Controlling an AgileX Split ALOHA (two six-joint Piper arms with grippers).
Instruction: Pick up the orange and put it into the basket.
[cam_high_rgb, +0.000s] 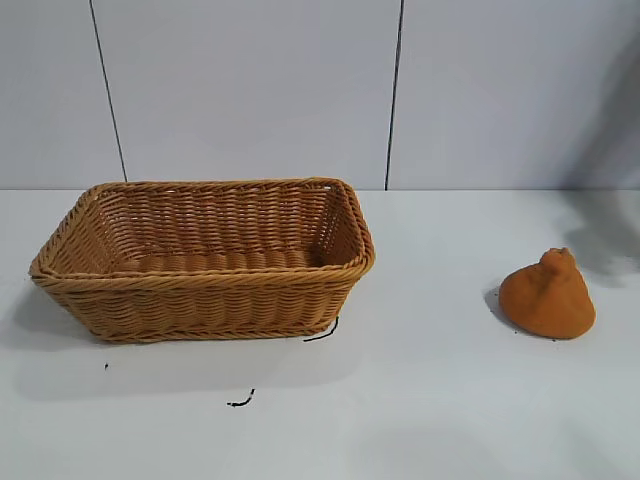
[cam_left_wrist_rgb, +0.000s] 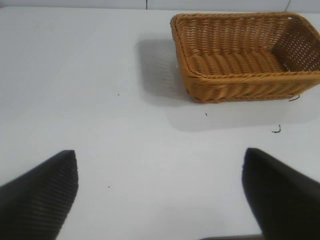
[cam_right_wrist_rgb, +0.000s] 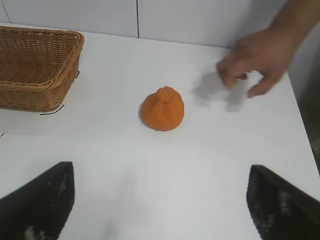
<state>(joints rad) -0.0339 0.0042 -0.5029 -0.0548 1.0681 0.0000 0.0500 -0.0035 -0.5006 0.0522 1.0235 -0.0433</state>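
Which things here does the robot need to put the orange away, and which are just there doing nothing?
Needed for the job:
- orange, sitting on the table, right of the basket
- basket, nothing in it
- right gripper, open, facing the orange

Just there:
- a person's hand, over the table beyond the orange
- small black marks by the basket
- left gripper, open over bare table

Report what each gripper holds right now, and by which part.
Nothing is held. The left gripper and right gripper are both open and empty. The orange sits free on the table, outside the basket.
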